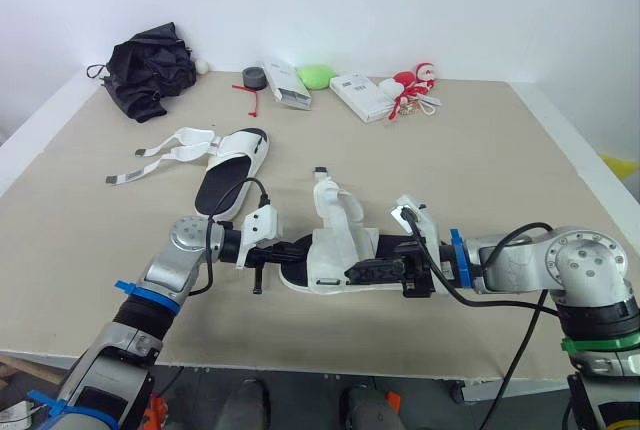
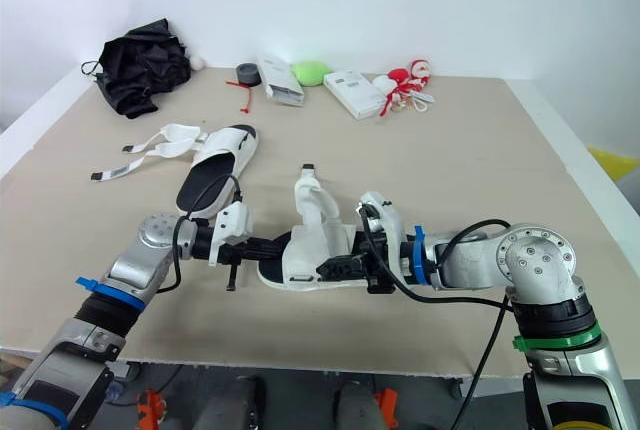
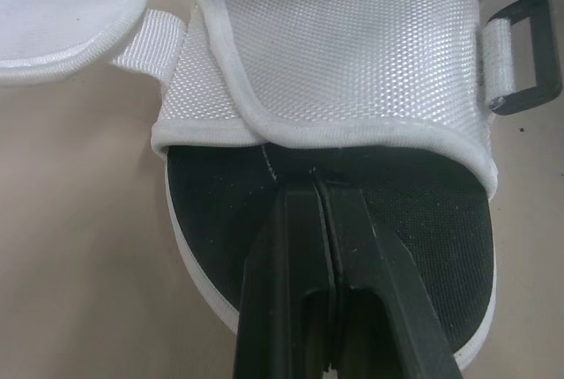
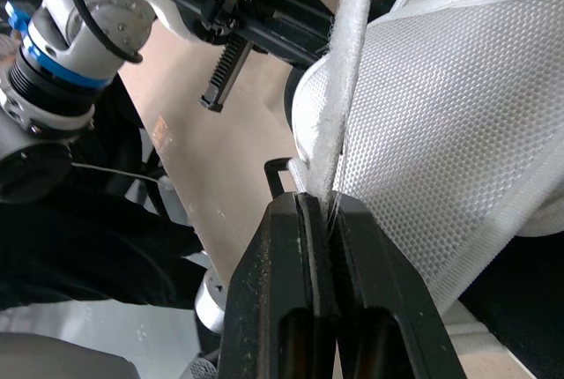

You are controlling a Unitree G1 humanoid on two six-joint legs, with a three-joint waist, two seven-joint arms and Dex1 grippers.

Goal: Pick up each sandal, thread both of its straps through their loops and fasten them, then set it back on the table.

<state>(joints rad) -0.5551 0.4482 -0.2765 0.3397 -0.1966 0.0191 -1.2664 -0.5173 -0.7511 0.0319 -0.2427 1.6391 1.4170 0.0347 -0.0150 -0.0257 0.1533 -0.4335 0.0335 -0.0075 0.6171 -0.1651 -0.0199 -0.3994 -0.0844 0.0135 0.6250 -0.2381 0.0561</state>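
Right wrist view: right gripper (image 4: 319,201) pinches a white strap (image 4: 354,62) of the sandal (image 4: 441,132). Left wrist view: left gripper (image 3: 319,189) clenched over its black footbed (image 3: 414,220). It lies crosswise near the table's (image 1: 480,150) front edge, rounded end leftward

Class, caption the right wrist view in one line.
Right gripper pinches the sandal by a white strap.
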